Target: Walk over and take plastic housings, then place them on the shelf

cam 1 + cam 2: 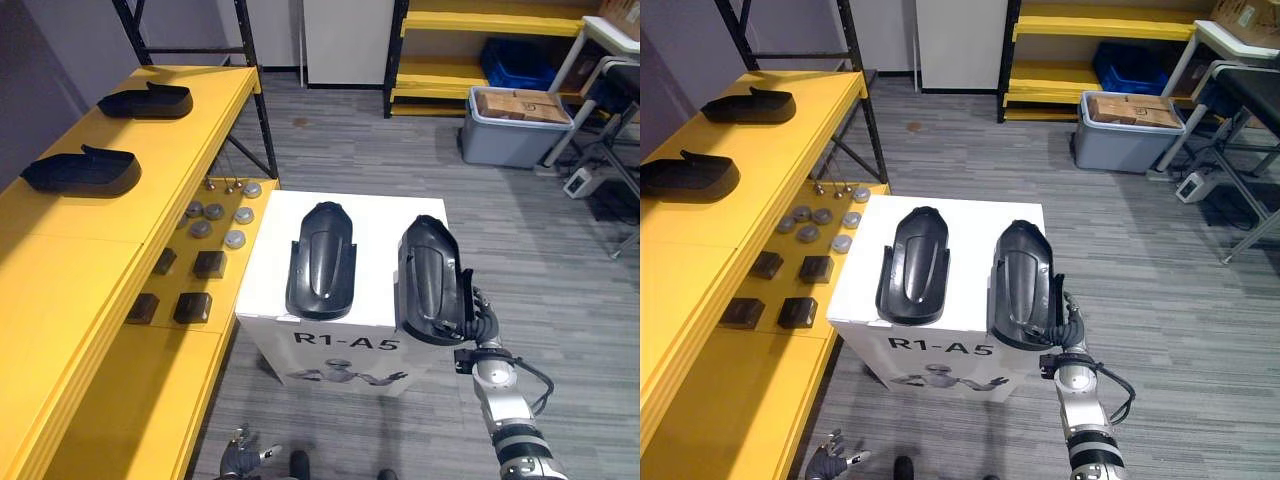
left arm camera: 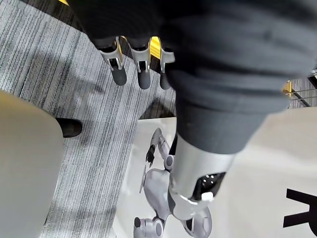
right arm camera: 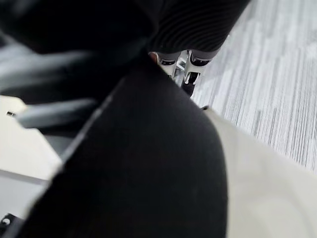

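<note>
I count four plastic housings (image 1: 320,260): two on the yellow shelf (image 1: 90,230), two on the white box (image 1: 375,215). My right hand (image 1: 480,316) grips the right box housing (image 1: 428,280); left hand (image 1: 238,458) hangs low, fingers relaxed.

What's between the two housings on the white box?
Nothing. Only a bare strip of the white box top separates the left housing from the right housing. Both eye views show it.

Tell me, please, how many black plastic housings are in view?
4. The far housing and near housing lie on the yellow shelf. On the white box, the left housing lies free; the right housing has the right hand at its side.
</note>
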### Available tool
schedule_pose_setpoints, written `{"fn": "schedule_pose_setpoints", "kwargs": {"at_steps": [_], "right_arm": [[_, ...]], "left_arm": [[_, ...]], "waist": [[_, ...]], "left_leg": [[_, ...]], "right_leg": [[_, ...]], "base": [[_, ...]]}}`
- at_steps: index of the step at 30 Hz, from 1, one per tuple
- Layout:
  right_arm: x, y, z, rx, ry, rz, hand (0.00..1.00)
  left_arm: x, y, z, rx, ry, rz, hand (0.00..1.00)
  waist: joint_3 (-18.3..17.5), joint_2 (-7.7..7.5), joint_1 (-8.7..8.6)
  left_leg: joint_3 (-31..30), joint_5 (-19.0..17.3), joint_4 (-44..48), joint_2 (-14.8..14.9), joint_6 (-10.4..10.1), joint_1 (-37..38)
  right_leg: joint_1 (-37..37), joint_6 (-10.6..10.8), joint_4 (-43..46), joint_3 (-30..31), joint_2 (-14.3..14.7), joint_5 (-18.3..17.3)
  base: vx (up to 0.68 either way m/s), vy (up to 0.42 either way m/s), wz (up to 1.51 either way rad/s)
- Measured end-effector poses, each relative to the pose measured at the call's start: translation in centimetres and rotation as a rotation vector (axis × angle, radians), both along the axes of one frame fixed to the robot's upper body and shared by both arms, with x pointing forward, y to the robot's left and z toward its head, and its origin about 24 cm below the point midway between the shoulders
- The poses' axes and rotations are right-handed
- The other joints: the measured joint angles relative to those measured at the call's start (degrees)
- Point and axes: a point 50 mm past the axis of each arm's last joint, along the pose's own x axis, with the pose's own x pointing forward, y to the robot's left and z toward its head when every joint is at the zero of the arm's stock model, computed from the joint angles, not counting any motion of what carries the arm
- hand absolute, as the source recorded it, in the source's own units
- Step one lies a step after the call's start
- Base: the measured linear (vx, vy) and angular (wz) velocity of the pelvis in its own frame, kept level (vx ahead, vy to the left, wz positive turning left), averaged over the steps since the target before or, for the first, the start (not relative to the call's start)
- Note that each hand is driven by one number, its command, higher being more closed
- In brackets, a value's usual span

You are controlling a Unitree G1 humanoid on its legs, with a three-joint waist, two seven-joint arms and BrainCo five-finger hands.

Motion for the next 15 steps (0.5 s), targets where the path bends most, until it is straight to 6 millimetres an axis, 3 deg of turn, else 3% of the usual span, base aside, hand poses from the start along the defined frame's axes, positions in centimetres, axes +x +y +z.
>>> {"fn": "schedule_pose_setpoints", "kwargs": {"at_steps": [9, 15], "right_arm": [[0.3, -1.1, -0.3, 0.153, -0.026, -0.135, 1.0], [0.1, -0.7, -0.3, 0.177, -0.04, -0.14, 1.0]], "left_arm": [[0.0, 0.0, 0.0, -0.006, 0.002, 0.008, 0.0], [0.6, 0.0, 0.4, -0.004, -0.033, 0.006, 0.0]], "waist": [[0.1, 0.06, 0.42], [0.2, -0.01, 0.45]], "left_leg": [[0.1, -0.1, -0.2, 0.1, -0.2, 0.5], [0.2, -0.3, 0.0, 0.4, -0.4, 0.5]], "right_leg": [[0.4, 0.0, -0.1, 0.2, 0.1, 0.0], [0.5, 0.0, -0.3, 0.4, 0.4, 0.0]], "base": [[0.0, 0.0, 0.0], [0.0, 0.0, 0.0]]}}
